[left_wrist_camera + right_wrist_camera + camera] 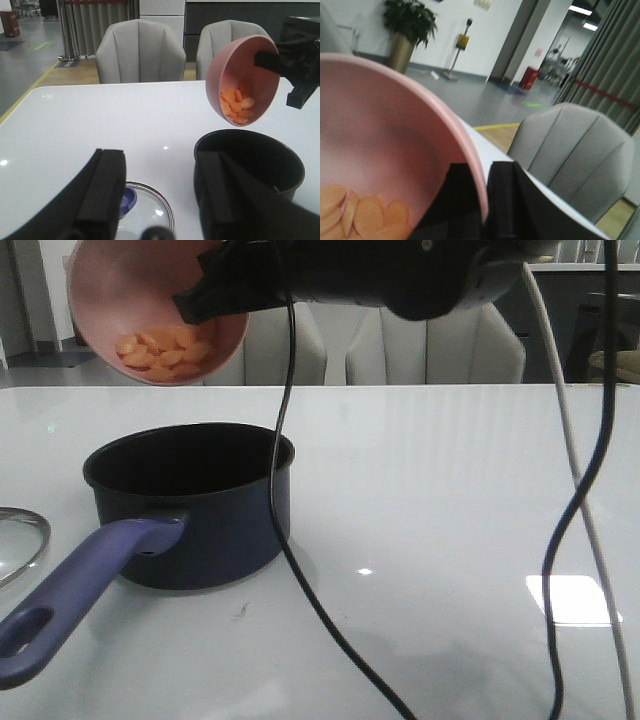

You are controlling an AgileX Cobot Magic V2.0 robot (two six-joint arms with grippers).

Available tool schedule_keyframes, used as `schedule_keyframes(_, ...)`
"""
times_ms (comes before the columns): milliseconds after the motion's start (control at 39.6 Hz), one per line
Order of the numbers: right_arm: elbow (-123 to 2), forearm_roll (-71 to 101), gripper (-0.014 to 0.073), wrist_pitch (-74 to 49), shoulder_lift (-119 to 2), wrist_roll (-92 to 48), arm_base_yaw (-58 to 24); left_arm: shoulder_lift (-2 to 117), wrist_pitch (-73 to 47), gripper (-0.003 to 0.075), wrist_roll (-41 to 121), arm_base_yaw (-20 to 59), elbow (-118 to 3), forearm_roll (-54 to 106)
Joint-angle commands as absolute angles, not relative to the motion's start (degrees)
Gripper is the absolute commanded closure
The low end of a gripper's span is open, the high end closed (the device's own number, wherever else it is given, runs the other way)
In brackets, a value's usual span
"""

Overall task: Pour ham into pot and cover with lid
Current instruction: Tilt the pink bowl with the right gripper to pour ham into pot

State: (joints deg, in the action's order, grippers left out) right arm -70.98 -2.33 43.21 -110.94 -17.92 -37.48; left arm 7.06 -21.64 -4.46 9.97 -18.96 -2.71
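The right gripper [205, 295] clamps the rim of a pink bowl [110, 290], one finger inside and one outside, and holds it tipped steeply in the air above the far left edge of the pot [190, 502]. The ham [165, 352] lies heaped in the lowest part of the bowl, just below the gripper's fingers and none of it over the rim. It shows as thin, rounded orange-pink slices overlapping one another. The pot stands upright on the white table [440, 490], dark navy with a black inside, its purple-blue handle reaching toward the near left. The left gripper [160, 200] hangs with its fingers spread wide over the lid [145, 205], gripping nothing. The lid lies flat on the table left of the pot; only an arc of its metal rim enters the front view, and the left fingers mask much of its glass and blue knob [127, 200].
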Motion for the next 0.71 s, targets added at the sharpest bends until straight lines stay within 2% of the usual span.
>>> schedule_keyframes(0, -70.64, 0.44, 0.0458, 58.58, -108.64, -21.38, -37.42, 7.78, -17.69, 0.0355, -4.59, 10.49, -20.39, -2.64)
schedule_keyframes(126, -68.22, 0.0, 0.0458, 67.64, -109.51, -22.8, -37.53, 7.78, -17.72, 0.0355, -4.59, 10.49, -20.39, -2.64)
schedule_keyframes(580, -67.77, -5.57, 0.0458, 72.47, -109.56, -48.52, -37.53, 7.78, -17.72, 0.0355, -4.59, 10.49, -20.39, -2.64)
schedule_keyframes(681, -67.77, -6.36, 0.0458, 73.75, -109.56, -50.72, -37.53, 7.78, -17.72, 0.0355, -4.59, 10.49, -20.39, -2.64)
